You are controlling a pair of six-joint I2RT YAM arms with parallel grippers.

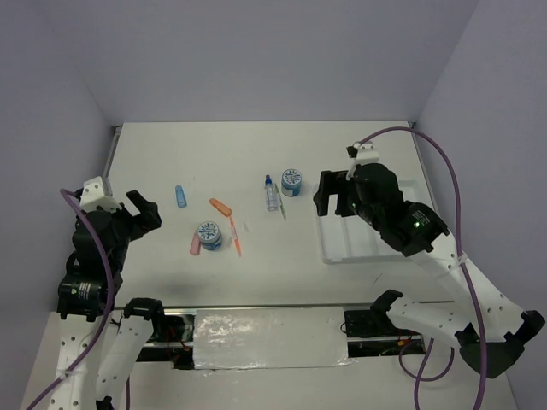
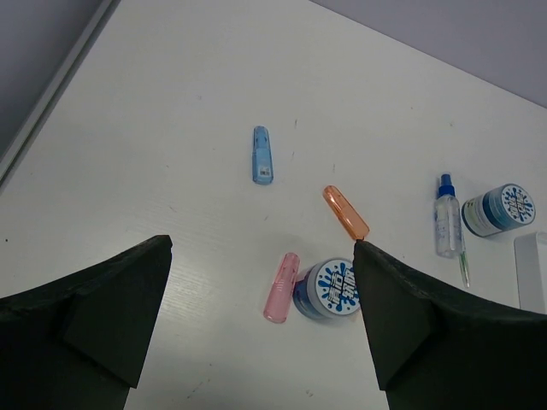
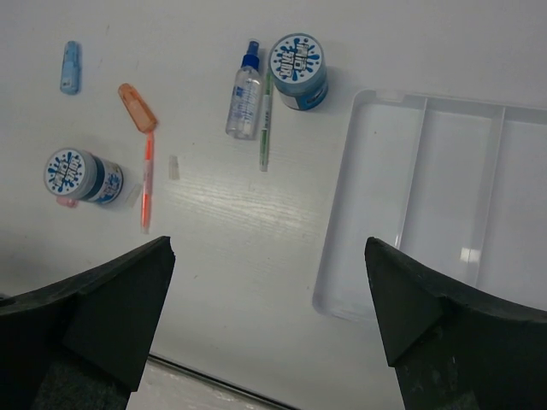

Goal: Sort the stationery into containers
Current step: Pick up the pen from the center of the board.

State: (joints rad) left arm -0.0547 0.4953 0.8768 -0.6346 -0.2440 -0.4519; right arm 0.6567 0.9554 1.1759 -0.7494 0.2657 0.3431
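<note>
You have a shallow white tray (image 1: 335, 243) on the right of the table, split by thin ribs into long narrow compartments. The right hand (image 1: 329, 195) hangs near its left edge, jaws spread and empty.

2 round rolls with blue-and-white splash labels stand on end. The far roll (image 1: 292, 181) is mid-table and the near roll (image 1: 209, 235) is closer to the arms. A small clear bottle (image 1: 272, 195) with a blue cap lies just left of the far roll. A thin orange pen (image 1: 235, 235) lies just right of the near roll. 3 short capsules sit on the left: the blue capsule (image 1: 180, 196), the orange capsule (image 1: 220, 207) and the pink capsule (image 1: 195, 245). The left hand (image 1: 141, 212) is released and empty.

The table (image 1: 214, 154) is matt white, closed in by pale grey walls.

The tray's ribs, the pen and the bottle run roughly near-to-far, and the bottle's cap points to the far wall. The orange capsule lies diagonally. The pink capsule lies against the near roll.
</note>
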